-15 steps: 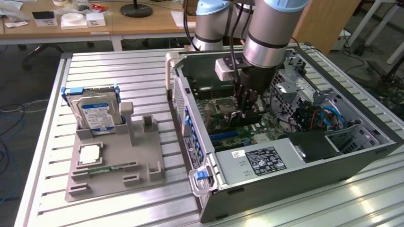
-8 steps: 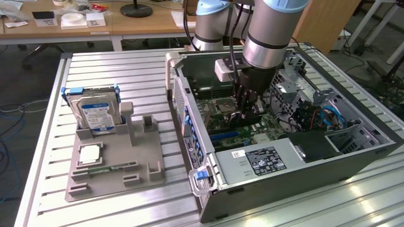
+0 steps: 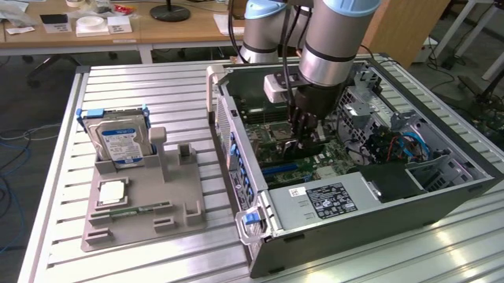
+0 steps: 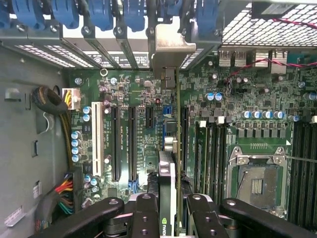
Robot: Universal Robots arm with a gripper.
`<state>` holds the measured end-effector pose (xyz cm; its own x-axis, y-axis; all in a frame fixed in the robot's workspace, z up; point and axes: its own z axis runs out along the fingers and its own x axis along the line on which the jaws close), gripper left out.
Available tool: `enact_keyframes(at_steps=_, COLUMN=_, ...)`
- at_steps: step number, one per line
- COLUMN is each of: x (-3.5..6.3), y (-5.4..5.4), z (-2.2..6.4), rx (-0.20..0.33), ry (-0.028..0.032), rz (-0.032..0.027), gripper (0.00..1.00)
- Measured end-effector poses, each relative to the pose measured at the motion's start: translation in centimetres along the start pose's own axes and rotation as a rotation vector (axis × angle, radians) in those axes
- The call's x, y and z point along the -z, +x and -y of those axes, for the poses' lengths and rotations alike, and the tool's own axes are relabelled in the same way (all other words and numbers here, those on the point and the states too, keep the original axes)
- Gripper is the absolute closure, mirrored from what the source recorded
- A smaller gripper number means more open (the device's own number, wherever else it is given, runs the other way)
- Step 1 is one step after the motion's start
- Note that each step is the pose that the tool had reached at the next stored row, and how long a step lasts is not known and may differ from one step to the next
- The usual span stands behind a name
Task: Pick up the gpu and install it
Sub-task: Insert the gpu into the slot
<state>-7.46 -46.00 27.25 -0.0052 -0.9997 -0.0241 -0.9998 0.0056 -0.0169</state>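
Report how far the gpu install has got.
Done: the gpu is picked up and inside the computer case. In hand: the claw grips it edge-on over the motherboard, its bracket at the case's back. Left: seating; whether it is fully in its slot cannot be told, and the claw has not let go.

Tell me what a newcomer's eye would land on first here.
The big grey robot arm reaches down into the open grey metal computer case at the exterior view's right. Inside, its black gripper is shut on the thin black gpu card, edge-on over the green motherboard.
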Motion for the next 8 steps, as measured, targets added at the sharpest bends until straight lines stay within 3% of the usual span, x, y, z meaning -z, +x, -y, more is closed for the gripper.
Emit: enact_keyframes(at_steps=8, x=-0.23, y=0.05, z=-0.31, rx=0.0, ry=0.0, rz=0.0001, gripper=0.73)
